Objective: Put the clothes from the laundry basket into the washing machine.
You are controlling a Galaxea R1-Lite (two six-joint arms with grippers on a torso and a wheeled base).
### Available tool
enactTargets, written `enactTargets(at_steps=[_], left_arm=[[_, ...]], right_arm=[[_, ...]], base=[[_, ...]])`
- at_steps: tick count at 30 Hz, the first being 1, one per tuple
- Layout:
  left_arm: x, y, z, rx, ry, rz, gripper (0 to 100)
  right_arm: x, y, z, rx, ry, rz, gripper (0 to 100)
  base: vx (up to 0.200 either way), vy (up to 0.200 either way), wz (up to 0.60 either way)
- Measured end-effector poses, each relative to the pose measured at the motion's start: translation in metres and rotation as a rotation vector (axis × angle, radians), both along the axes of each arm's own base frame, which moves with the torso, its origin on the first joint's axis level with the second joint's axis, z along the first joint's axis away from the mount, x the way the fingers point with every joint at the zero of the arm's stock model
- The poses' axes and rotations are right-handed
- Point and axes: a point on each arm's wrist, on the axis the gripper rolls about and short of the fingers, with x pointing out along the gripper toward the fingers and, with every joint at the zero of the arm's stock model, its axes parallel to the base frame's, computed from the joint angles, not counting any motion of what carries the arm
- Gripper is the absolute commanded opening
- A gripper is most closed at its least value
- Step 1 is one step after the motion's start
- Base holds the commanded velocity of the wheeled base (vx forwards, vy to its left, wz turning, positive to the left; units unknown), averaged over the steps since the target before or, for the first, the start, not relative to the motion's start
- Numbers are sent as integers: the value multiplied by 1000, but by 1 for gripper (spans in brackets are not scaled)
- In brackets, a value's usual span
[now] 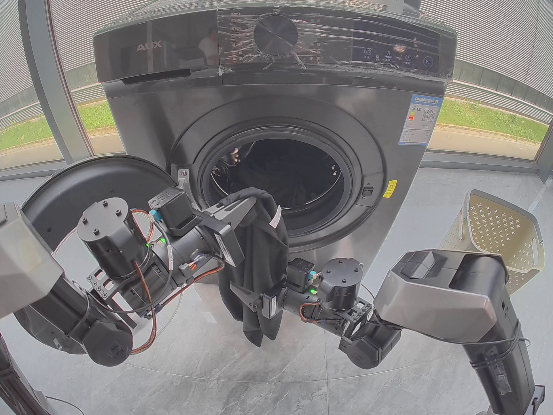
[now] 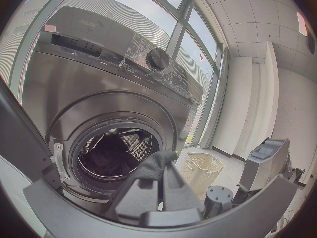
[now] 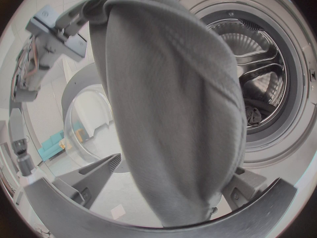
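Nearest to me, my right pincer (image 1: pixel 247 295) sits low with its jaws spread wide. The lower folds of the dark garment (image 1: pixel 259 260) hang between them, and I am not clamping anything there. Just above and beyond it, my left pincer (image 1: pixel 245 206) is clenched on the garment's top edge. The cloth drapes from that one hold in a long, loose fall, clear of the floor (image 1: pixel 201 364).

I judge the garment light and completely limp. It will fold, swing and trail wherever it is not supported, and a thin pinch of knit could slide out. The upper hold looks sound to me. A second grip lower down, on a gathered bunch rather than a single layer, would keep the tail from catching on the rim.

Past the cloth, the washing machine (image 1: pixel 276 105) stands with its door (image 1: pixel 86 185) swung open on my left. The drum (image 1: pixel 282 174) is right behind the hanging garment, with dark clothes (image 2: pixel 105 156) already lying inside. Farther off on my right, the cream laundry basket (image 1: pixel 501 231) stands on the floor, well apart from the machine's mouth.
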Motion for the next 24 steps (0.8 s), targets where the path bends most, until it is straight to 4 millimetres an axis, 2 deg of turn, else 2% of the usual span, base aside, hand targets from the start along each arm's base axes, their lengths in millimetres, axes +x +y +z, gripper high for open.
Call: enactTargets(at_steps=[7, 12, 18, 24], left_arm=[[4, 3, 3, -10, -8, 15, 0], [9, 6, 0, -7, -2, 29, 0], [18, 13, -8, 5, 19, 62, 0], [31, 24, -22, 26, 58, 113, 0]], right_arm=[[-1, 4, -13, -15, -16, -40, 0], [-10, 5, -7, -11, -16, -26, 0], [-31, 2, 11, -10, -12, 4, 0], [-53, -7, 45, 12, -31, 32, 0]], base=[[0, 0, 0], [0, 0, 0], [0, 0, 0], [0, 0, 0]])
